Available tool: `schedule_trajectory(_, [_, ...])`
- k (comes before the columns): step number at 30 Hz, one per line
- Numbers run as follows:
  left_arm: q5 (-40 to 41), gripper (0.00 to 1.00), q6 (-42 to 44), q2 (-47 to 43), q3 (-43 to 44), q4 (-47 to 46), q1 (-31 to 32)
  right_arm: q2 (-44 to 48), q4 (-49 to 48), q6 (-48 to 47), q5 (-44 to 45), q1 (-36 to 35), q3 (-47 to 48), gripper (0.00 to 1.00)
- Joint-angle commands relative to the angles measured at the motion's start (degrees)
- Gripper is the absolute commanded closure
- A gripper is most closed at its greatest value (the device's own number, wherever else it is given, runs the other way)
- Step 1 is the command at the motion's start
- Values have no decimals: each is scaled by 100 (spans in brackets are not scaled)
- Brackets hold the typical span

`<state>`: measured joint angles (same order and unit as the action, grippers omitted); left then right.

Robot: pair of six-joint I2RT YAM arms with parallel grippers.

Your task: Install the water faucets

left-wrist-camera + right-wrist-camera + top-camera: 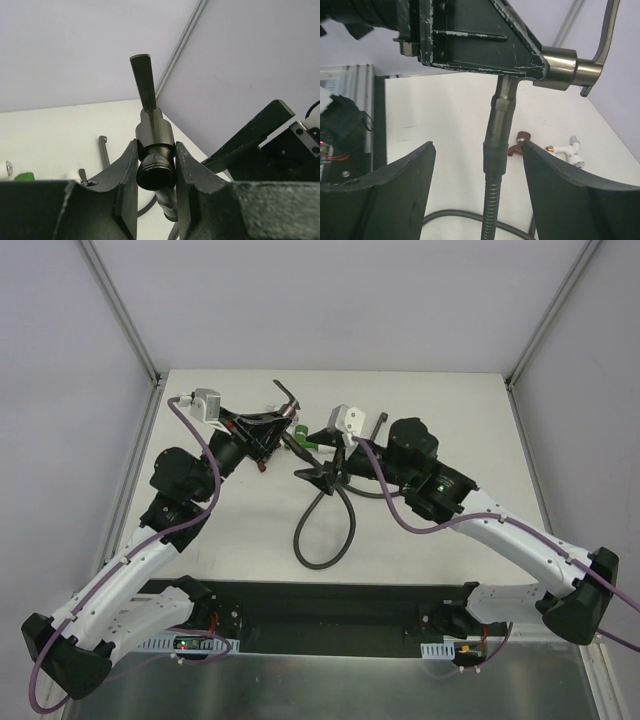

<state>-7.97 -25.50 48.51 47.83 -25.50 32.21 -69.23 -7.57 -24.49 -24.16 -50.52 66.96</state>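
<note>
Metal faucet (155,150) clamped in my left fingers (125,185), held above tabletop (445,115), lever (143,82) up. Hose (492,200) hangs down from it, long axis vertical, right between my right fingers (560,180) — spread wide, touching nothing. Right arm nearer coupling (501,107) — closing there looks next.
</note>
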Motion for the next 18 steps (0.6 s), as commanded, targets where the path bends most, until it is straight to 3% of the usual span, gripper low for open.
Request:
schedule_trajectory(1, [348, 100, -254, -131, 165, -201, 5, -239, 274, -881, 1175, -317, 406, 29])
schedule_trajectory(7, [366, 100, -333, -184, 147, -140, 5, -608, 414, -1277, 1739, -643, 678, 34])
schedule_trajectory(12, [322, 100, -456, -184, 103, -140, 5, -785, 441, -1576, 2239, -871, 801, 48])
schedule_trajectory(15, [252, 100, -413, -149, 112, -131, 5, -899, 555, -1603, 2285, -907, 915, 67])
schedule_trajectory(16, [217, 100, -378, -140, 121, -131, 5, -899, 564, -1594, 2267, -915, 933, 81])
schedule_trajectory(18, [-10, 100, -229, -88, 138, -149, 5, -864, 573, -1541, 2145, -898, 915, 94])
